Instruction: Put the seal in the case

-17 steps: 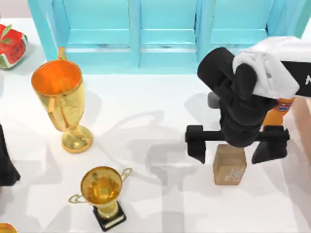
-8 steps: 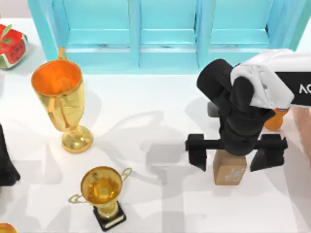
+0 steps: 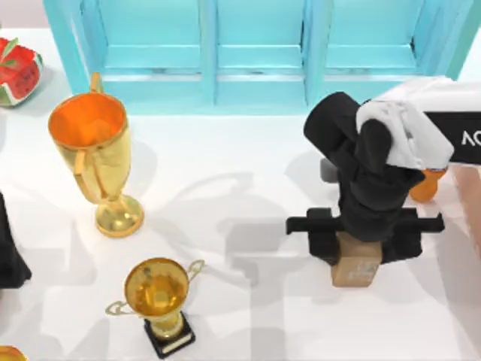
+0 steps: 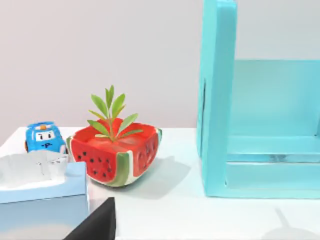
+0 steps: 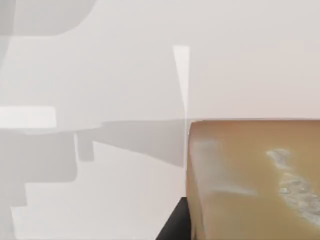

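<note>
White desk [image 3: 248, 158] is seen throughout, with a turquoise shelf unit [image 3: 255, 53] set along its far edge. At the right of the desk, the right arm [image 3: 376, 173] is lowered over the seal [image 3: 357, 265], and the right hand [image 3: 362, 235] is pinched on that tan-brown block, a black finger pressed against each side. The seal is stood on the desk near the right edge; in the right wrist view its tan face with whitish marks [image 5: 255, 180] is seen close up. A strip of the pinkish-tan case [image 3: 472, 203] is seen at the right edge. A large gold trophy [image 3: 94, 158] is placed at the left, a smaller gold trophy [image 3: 159, 301] nearer the front. A watermelon planter [image 4: 116, 152], a tissue box [image 4: 42, 192], an orange bottle [image 3: 425, 184] and a blue toy car [image 4: 44, 137] are also seen. The left arm [image 3: 9, 256] is parked at the left edge.
</note>
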Tool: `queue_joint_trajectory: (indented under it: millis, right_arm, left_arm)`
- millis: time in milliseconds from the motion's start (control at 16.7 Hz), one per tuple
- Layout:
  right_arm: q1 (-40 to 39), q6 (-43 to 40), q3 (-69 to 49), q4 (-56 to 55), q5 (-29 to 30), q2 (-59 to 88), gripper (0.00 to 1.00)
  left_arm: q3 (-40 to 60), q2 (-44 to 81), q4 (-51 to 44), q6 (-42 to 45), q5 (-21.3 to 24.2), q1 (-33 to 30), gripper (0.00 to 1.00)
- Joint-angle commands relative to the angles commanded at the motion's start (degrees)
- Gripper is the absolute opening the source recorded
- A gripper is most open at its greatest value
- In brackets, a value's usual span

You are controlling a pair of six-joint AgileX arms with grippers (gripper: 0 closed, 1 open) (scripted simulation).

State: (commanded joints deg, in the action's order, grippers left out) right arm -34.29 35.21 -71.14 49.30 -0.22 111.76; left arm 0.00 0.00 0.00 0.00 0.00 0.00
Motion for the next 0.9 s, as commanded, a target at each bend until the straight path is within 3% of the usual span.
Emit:
queue_joint_trajectory:
  millis: [180, 240, 900]
  right_arm:
    - [0.0, 0.0, 0.0, 0.0, 0.0, 0.0, 0.02]
    - [0.0, 0.0, 0.0, 0.0, 0.0, 0.0, 0.0]
    - [0.04, -0.08, -1.99, 2.28, -0.01, -0.62, 0.0]
  left_arm:
    - [0.0, 0.0, 0.0, 0.0, 0.0, 0.0, 1.0]
    - [0.0, 0.0, 0.0, 0.0, 0.0, 0.0, 1.0]
    - [0.0, 0.0, 0.0, 0.0, 0.0, 0.0, 1.0]
